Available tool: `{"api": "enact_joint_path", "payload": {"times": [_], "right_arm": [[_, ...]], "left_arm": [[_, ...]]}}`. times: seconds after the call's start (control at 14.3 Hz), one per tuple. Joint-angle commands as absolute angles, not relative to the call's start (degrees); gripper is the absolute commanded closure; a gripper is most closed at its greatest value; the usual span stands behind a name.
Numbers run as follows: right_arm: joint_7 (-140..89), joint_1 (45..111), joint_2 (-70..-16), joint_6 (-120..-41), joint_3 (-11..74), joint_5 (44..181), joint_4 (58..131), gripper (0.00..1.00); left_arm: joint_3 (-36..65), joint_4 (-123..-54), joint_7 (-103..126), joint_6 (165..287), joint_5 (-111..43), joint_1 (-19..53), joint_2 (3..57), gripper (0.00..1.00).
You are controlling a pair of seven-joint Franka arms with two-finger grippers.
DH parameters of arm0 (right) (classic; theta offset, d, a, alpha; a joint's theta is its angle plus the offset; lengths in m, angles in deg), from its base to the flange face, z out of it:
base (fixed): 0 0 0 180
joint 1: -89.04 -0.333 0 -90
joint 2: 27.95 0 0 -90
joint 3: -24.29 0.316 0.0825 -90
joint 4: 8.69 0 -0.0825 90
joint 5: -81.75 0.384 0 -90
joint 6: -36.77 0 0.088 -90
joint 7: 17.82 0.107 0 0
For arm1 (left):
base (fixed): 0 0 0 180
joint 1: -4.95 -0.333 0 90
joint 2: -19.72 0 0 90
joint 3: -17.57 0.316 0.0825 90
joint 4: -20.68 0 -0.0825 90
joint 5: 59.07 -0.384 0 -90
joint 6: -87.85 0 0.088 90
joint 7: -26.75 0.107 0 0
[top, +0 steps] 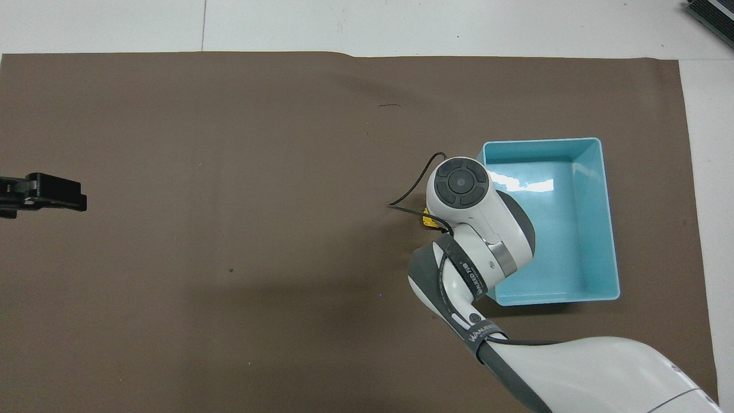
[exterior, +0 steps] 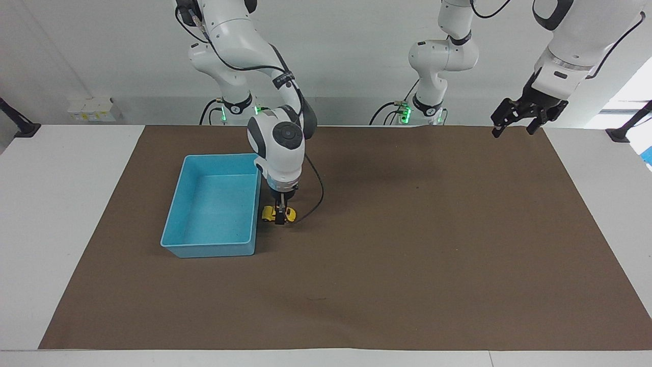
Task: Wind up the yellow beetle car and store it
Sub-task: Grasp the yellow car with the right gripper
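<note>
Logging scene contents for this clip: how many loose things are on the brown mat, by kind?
Toy car: 1, yellow, on the mat beside the bin
Bin: 1, blue, nothing in it
Total: 2

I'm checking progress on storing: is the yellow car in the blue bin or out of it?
Out. The yellow beetle car sits on the brown mat beside the blue bin.
</note>
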State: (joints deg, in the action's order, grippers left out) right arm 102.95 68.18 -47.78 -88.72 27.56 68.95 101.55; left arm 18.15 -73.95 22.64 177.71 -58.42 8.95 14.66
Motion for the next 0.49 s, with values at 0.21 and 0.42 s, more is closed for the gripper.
{"api": "enact_joint_path", "payload": {"times": [0.21, 0.42], "right_arm": [[104.70, 68.56, -45.62, -91.99, 27.98, 66.72, 105.66, 1.00], [104.70, 67.25, -46.14, -88.67, 28.07, 66.63, 102.59, 1.00]], "left_arm": [[16.70, -71.86, 24.38, 175.12, -59.51, 9.17, 14.10, 0.00], [16.42, -72.82, 24.38, 175.12, -58.72, 9.08, 12.97, 0.00]]}}
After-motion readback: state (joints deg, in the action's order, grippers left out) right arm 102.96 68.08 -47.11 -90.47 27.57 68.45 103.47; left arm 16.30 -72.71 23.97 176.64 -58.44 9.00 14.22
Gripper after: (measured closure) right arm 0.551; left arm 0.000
